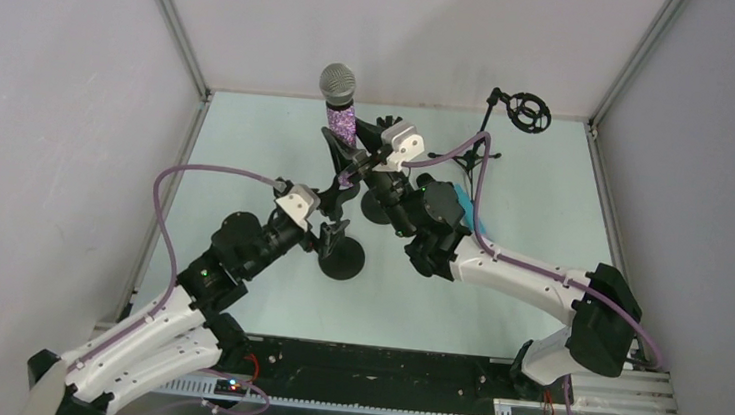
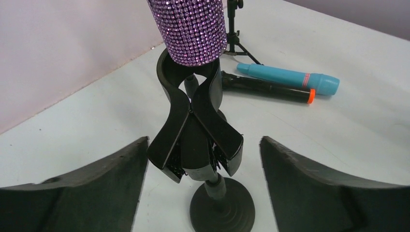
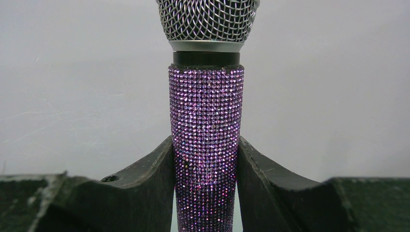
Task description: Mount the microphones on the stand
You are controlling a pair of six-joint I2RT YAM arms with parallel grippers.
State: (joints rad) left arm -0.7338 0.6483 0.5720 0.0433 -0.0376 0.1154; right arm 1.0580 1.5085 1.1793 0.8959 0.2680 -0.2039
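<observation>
The right gripper (image 3: pixel 205 162) is squeezing the purple microphone (image 1: pixel 340 115), standing top middle in the overhead view with its bottom just above the stand clip (image 2: pixel 193 116), while the left gripper (image 2: pixel 204 145), fingers apart, is facing that clip; pushing straight down slowly looks best.

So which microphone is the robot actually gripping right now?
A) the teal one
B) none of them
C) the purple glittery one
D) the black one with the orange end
C: the right gripper is closed against both sides of the purple glittery microphone, while the teal microphone and the black microphone lie on the table.
</observation>
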